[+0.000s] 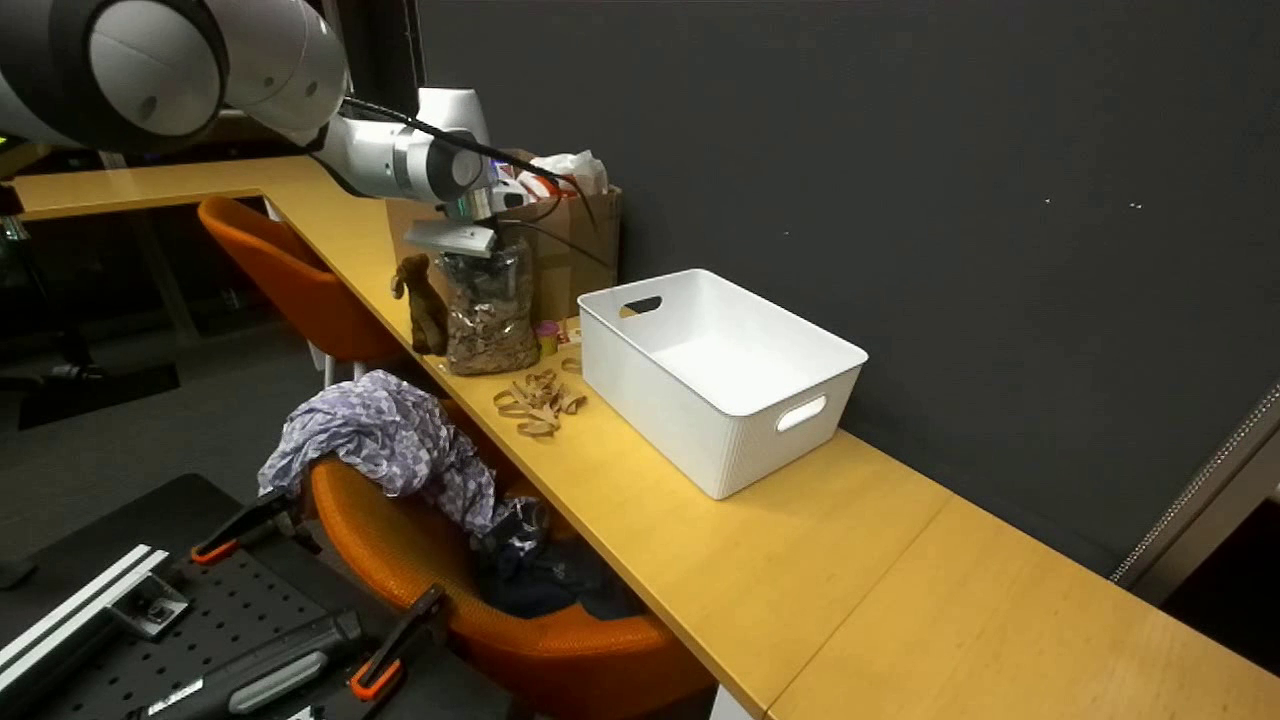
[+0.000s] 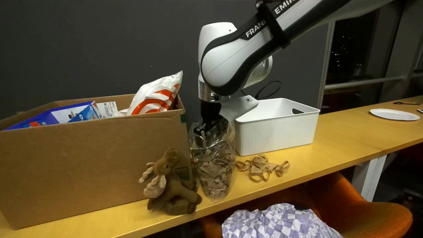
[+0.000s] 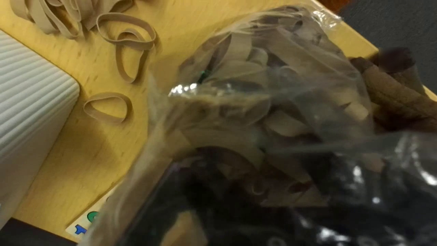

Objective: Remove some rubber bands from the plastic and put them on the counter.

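Partly inside one bag, one gripper

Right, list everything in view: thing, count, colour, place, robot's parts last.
Counter: one, yellow, along a dark wall
Plastic bag: one, clear, on the counter, rubber bands inside
Loose rubber bands: several, tan, beside the bag
Bin: one, white, on the counter
Cardboard box: one, brown, on the counter, packages inside
Toy animal: one, brown, beside the bag
Tub: one, yellow-purple, near the bag
Plate: one, white, farther along the counter
Chairs: two, orange, by the counter
Cloth: one, purple-white, over a chair
Clamps: two, black-orange, on a dark table
Rail: one, silvery, on that table
Arm: one, white, above the counter
Gripper: one, black, at the bag's top
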